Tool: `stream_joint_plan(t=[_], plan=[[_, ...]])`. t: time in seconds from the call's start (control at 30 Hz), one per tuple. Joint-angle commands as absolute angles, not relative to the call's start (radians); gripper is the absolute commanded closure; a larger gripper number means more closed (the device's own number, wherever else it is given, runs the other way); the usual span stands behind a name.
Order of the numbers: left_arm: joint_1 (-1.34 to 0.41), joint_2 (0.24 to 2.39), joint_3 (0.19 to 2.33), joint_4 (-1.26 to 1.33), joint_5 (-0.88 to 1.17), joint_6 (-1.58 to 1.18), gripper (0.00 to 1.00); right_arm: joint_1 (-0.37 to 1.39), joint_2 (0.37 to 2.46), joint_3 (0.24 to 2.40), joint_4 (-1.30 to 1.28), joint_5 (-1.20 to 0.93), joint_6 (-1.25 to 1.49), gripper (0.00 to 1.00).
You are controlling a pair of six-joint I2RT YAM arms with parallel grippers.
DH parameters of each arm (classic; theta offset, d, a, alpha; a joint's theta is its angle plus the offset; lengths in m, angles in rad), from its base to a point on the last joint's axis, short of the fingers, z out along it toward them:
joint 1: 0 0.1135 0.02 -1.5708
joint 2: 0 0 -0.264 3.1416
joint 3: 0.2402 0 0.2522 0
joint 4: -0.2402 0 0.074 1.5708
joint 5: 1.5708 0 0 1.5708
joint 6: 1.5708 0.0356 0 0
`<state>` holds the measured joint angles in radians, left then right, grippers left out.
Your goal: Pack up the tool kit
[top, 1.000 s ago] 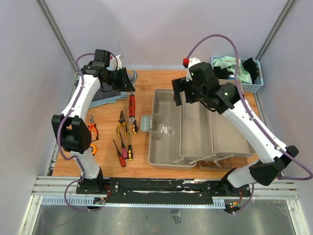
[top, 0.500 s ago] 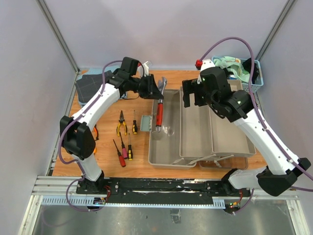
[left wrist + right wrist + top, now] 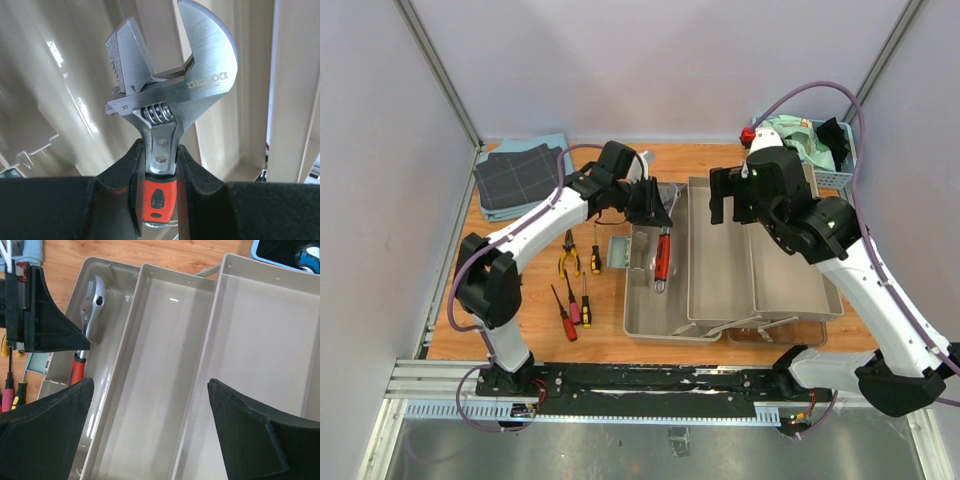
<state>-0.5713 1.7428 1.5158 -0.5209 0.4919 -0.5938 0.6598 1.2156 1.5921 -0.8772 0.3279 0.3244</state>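
Note:
The open grey-beige toolbox (image 3: 720,272) lies on the wooden table with its trays folded out. My left gripper (image 3: 659,214) hangs over the box's left compartment, shut on the red-handled wrench (image 3: 662,258). The wrench hangs handle down into that compartment. In the left wrist view the black fingers (image 3: 131,172) clamp the wrench (image 3: 172,95) where its steel neck meets the red handle, and the box wall (image 3: 65,100) lies behind. My right gripper (image 3: 732,198) hovers open over the middle tray (image 3: 165,365) with nothing between its fingers; the wrench (image 3: 95,297) shows at that view's left.
Yellow-handled pliers (image 3: 569,260) and small screwdrivers (image 3: 566,318) lie on the table left of the box, beside a small blue-grey latch part (image 3: 619,250). Folded grid-pattern cloths (image 3: 520,178) sit at the back left. A blue basket (image 3: 817,152) of cloths stands at the back right.
My left arm has swung right from the table's left side to over the box's left compartment, carrying the wrench. My right arm has shifted a little to the right, still open.

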Motion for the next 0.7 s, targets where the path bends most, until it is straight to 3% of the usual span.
stream_joint_plan(t=[0.0, 0.67], plan=[[-0.623, 1.748, 1.499, -0.382, 0.476, -0.658, 1.0, 0.647, 1.186, 1.584, -0.914, 0.377, 0.347, 0.02], [-0.719, 1.873, 1.497, -0.477, 0.214, -0.688, 1.0, 0.573, 1.123, 1.601, -0.985, 0.387, 0.326, 0.02]])
